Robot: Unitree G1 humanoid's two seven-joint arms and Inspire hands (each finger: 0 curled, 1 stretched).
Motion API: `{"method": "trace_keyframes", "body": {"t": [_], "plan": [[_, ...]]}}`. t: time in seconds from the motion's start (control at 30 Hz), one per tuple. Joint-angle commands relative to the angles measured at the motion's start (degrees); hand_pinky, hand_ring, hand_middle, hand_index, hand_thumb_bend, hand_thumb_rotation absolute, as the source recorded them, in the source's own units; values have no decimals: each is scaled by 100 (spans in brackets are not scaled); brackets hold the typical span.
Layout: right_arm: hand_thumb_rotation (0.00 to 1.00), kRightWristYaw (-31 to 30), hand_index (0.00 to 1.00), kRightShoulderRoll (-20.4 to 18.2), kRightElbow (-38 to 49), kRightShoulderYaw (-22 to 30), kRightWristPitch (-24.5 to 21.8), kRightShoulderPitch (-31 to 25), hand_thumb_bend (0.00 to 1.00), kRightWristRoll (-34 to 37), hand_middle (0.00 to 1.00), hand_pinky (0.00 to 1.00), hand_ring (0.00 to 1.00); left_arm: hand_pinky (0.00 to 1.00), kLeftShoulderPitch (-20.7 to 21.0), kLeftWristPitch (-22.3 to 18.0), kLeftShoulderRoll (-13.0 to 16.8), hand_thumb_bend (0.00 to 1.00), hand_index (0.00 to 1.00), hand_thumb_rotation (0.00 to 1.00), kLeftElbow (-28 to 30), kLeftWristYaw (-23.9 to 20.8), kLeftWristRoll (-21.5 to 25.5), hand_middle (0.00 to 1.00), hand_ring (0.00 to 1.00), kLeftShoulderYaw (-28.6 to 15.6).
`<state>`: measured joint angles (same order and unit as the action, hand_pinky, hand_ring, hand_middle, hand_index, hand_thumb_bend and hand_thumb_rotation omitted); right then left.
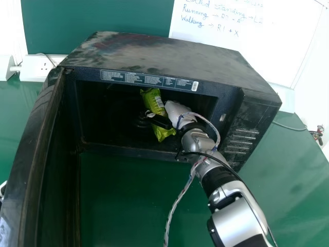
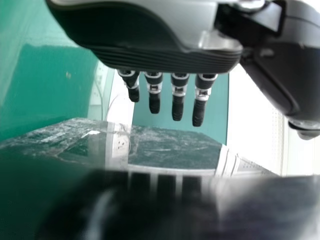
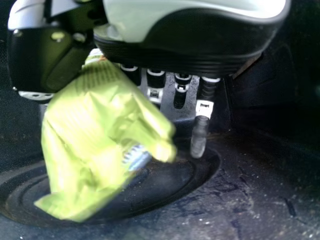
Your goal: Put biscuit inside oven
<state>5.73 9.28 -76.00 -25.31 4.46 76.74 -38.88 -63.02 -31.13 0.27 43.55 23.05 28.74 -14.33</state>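
Note:
Inside the black oven (image 1: pixel 169 56), my right hand (image 1: pixel 177 110) is at the opening's right half, beside the green biscuit packet (image 1: pixel 154 100). The right wrist view shows the packet (image 3: pixel 95 135) hanging between the thumb and curled fingers of my right hand (image 3: pixel 190 52), above the round plate (image 3: pixel 195 172); one finger is straighter. Where the packet is gripped is partly hidden by the hand. In the left wrist view my left hand (image 2: pixel 155 100) has straight fingers and holds nothing, with a dark dusty surface (image 2: pixel 165 145) beyond it.
The oven door (image 1: pixel 31 154) stands wide open at the left. The oven's control side (image 1: pixel 247 134) is close to my right forearm. Loose wires (image 1: pixel 180 198) hang from that arm over the green table (image 1: pixel 128 206). A wall socket (image 1: pixel 41 67) is behind, at the left.

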Motion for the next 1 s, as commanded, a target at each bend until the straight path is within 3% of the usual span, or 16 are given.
{"method": "trace_keyframes", "body": {"t": [0.0, 0.13, 0.4, 0.47, 0.6, 0.8, 0.97], "plan": [[4, 101, 79, 75, -20, -16, 72, -50, 54, 33, 87, 53, 79, 83, -160, -9, -26, 86, 80, 84, 40, -63, -57, 82, 81, -60], [17, 97, 84, 96, -15, -37, 104, -58, 57, 19, 91, 59, 86, 83, -260, 84, -65, 85, 81, 85, 208, -227, -200, 81, 80, -28], [40, 133, 89, 125, 22, 17, 196, -87, 58, 93, 96, 64, 92, 82, -266, 111, -124, 86, 80, 82, 265, -411, -411, 80, 78, 28], [50, 151, 92, 133, 31, 14, 212, -90, 64, 92, 97, 65, 93, 81, -287, 134, -103, 86, 80, 82, 286, -420, -400, 79, 76, 46], [60, 169, 98, 149, 40, 22, 233, -98, 73, 107, 100, 67, 97, 79, -267, 48, -99, 87, 81, 82, 212, -381, -421, 76, 74, 33], [69, 240, 98, 163, 32, -50, 282, -126, 78, 44, 99, 66, 97, 81, -235, -31, -147, 86, 80, 82, 137, -402, -556, 77, 75, 18], [68, 253, 98, 135, 20, -160, 283, -141, 78, -24, 99, 66, 97, 82, -211, -92, -103, 88, 81, 85, 82, -336, -478, 81, 77, 39]]}}
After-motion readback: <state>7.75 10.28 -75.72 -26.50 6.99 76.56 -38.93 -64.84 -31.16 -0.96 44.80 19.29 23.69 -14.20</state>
